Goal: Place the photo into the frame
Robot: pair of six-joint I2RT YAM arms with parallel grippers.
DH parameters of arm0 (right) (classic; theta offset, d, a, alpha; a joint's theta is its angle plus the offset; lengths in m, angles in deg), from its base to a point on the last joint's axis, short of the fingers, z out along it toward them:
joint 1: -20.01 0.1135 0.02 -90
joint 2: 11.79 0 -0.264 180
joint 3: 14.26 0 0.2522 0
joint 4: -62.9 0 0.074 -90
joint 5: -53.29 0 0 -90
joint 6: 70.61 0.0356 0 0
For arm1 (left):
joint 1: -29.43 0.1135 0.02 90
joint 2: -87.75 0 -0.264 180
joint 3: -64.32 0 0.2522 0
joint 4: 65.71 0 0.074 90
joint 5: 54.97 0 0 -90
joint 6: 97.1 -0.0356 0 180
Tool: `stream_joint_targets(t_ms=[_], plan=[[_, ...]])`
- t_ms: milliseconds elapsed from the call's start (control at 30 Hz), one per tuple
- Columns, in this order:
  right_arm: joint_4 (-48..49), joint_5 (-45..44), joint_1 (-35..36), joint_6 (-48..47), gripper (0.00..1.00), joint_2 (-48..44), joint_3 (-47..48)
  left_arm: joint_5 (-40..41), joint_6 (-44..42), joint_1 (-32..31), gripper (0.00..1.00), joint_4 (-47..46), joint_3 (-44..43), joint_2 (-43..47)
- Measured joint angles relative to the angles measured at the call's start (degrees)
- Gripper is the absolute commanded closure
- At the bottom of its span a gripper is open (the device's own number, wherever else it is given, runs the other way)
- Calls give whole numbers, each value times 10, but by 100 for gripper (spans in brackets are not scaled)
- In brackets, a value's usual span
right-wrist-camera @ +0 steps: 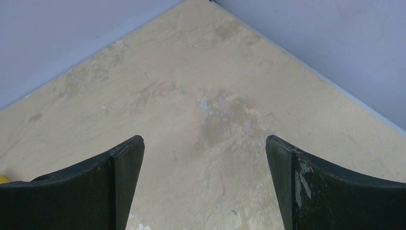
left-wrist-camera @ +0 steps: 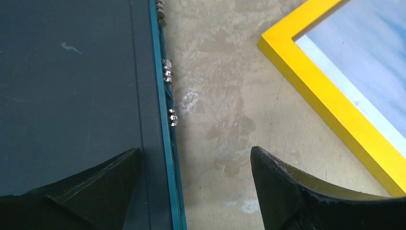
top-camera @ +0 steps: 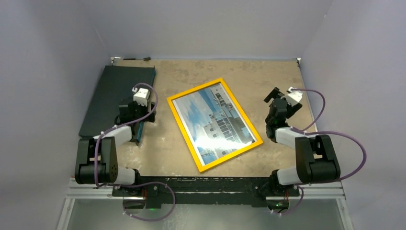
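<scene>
Centrally on the surface (right-wrist-camera: 201,96) lay the frame (left-wrist-camera: 325,96), yellow front up and turned at an angle. The photo (top-camera: 214,120) of sky and building filled its opening, with a thin white margin showing along the inner edge in the left wrist view.

The left fingers (left-wrist-camera: 292,191) were spread wide with nothing between them. They hung over the teal right edge of the dark slab (left-wrist-camera: 72,96), one tip above the slab and the other above bare surface, with the frame's corner near but apart. The right fingers (right-wrist-camera: 95,191) were fully spread and also empty, over bare surface toward the far right corner and well apart from the frame.

I judged the insertion essentially made, and the step in hand to be getting the arms clear. To do that well, I would lift the left arm straight up before any sideways travel. That way neither tip catches the slab's edge or its small metal clips (left-wrist-camera: 167,72), and nothing nudges the frame. Glare hid the photo's lower part, so I could not confirm that it was seated there.
</scene>
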Motion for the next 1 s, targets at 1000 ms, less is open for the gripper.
stream_joint_targets(t_ms=[1000], plan=[[336, 168, -8, -152, 1, 98, -141, 31, 75, -4, 3, -576, 183, -149]])
